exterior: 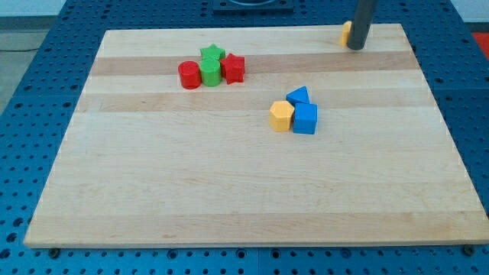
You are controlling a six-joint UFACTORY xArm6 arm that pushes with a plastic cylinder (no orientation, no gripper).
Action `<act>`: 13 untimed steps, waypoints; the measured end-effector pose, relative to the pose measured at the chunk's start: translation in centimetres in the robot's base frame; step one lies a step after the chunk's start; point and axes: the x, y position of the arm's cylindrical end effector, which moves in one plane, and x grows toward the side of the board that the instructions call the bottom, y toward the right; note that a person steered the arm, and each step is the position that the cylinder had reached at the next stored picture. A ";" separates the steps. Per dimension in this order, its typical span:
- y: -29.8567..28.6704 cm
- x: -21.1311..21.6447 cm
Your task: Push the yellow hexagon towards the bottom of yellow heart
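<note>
The yellow hexagon point(281, 116) lies right of the board's middle, touching a blue cube point(305, 118) on its right, with a blue triangle point(299, 96) just above them. A yellow block point(345, 32), likely the yellow heart, sits at the view's top right, mostly hidden behind my rod. My tip point(356, 46) rests on the board right beside that yellow block, far above and to the right of the hexagon.
A cluster at the view's upper left holds a red cylinder point(189, 75), a green block point(210, 72), a green star point(212, 53) and a red star point(233, 69). The wooden board point(229, 198) lies on a blue pegboard table.
</note>
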 end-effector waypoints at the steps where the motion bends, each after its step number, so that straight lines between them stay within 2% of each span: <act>1: -0.3 0.0; 2: -3.6 1.8; 6: -19.0 13.6; 8: -19.6 21.3; 9: -16.1 21.7; 10: -14.4 20.1; 12: -14.5 14.6; 13: -16.8 14.0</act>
